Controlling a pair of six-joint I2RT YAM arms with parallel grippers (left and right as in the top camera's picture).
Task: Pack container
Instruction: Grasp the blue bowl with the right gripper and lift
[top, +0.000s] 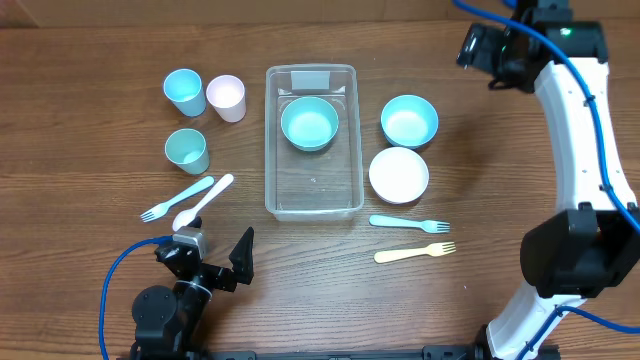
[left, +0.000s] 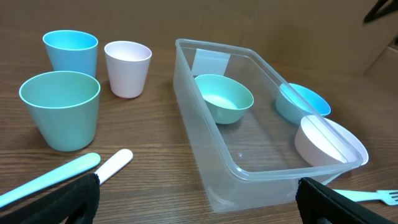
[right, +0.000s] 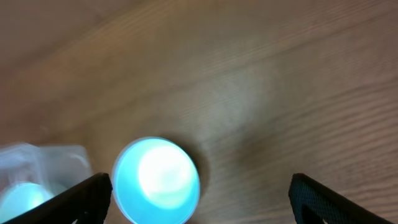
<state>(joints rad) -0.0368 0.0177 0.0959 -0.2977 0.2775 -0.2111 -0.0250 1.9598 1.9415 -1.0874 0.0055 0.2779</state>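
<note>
The clear plastic container stands mid-table with a pale label at its far end and a teal bowl inside; it also shows in the left wrist view. A blue bowl and a white bowl sit to its right. My left gripper is open and empty near the front edge, facing the container's near end. My right gripper is open and empty, held high at the back right, above the blue bowl.
Three cups stand left of the container: blue, pink, teal. A blue fork and a white spoon lie at front left. A blue fork and a yellow fork lie at front right.
</note>
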